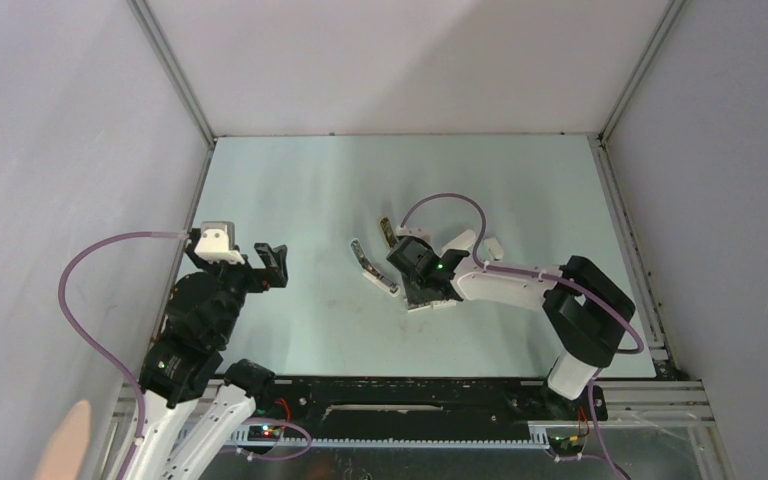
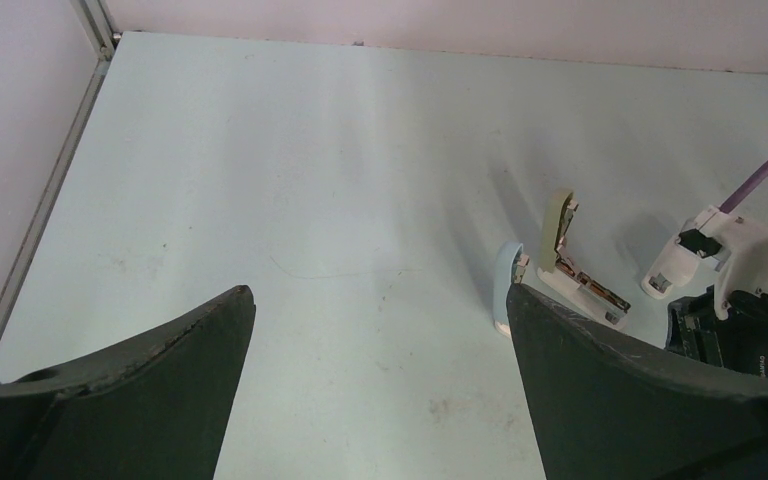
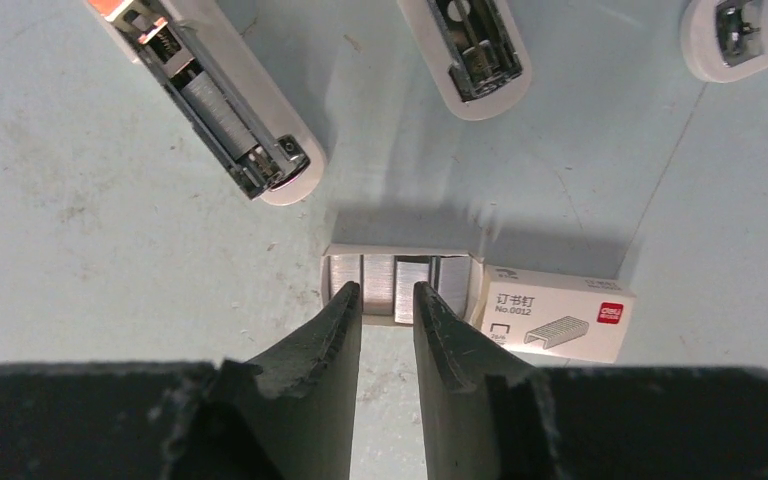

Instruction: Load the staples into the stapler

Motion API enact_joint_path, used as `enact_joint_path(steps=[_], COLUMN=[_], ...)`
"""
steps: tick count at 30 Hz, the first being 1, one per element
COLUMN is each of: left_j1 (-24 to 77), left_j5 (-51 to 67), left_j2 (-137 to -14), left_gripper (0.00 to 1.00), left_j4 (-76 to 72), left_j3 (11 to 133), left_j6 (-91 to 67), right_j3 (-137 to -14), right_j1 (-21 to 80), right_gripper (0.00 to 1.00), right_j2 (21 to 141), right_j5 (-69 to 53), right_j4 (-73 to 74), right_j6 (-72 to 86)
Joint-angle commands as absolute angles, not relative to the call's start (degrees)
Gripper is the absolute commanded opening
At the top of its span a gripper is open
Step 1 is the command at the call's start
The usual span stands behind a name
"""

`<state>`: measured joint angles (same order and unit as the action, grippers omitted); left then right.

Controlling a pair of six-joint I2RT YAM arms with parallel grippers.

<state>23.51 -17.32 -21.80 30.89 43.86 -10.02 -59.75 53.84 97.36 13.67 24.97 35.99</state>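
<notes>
**Right end effector** [image 3: 386, 300]: the two dark fingers are narrowly parted. Their tips sit on the near edge of the staples [image 3: 445, 285] and bracket one strip in the middle of the block. It cannot be told whether the pads are already pressing that strip.

**The staples:** they lie flat on the tabletop [image 3: 80, 250] as several grey strips side by side in a shallow white tray. The white box [image 3: 552, 312] touches the right end of the staples.

**Stapler** [image 3: 222, 105]: it lies open just beyond the staples and to their left, angled, with its magazine channel facing up.

**Left end effector** [image 2: 380, 295]: spread wide and holding nothing, well apart from the staples on their left.

**Step in hand (judgement):** picking up one strip.

**Recommendations:**
- Close squarely on the long sides of a single strip. A skewed pinch would likely snap it or drag its neighbours out.
- Lift straight up until the strip is clear of the tray wall, and avoid nudging the white box.
- Keep the strip level, then turn it to match the angle of the channel before lowering it.
- A light grip is advised, since glued strips break easily.
</notes>
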Motion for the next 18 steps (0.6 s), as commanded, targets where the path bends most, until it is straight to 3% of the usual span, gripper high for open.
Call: enact_joint_path(steps=[1,18], left_j1=[23.73,23.73], left_j5=[-16.50,-16.41], left_j2=[-21.89,-22.15], left_gripper=[1.00,1.00], left_j4=[28.60,28.63], left_j3=[43.86,43.86], left_j6=[-9.58,-9.58], right_j3=[-62.60,-63.94], right_j1=[54.14,54.49], right_gripper=[0.29,0.28], right_j2=[98.54,101.76], right_j5=[18.38,17.58], right_j4=[27.66,27.55], right_j6=[35.50,35.12])
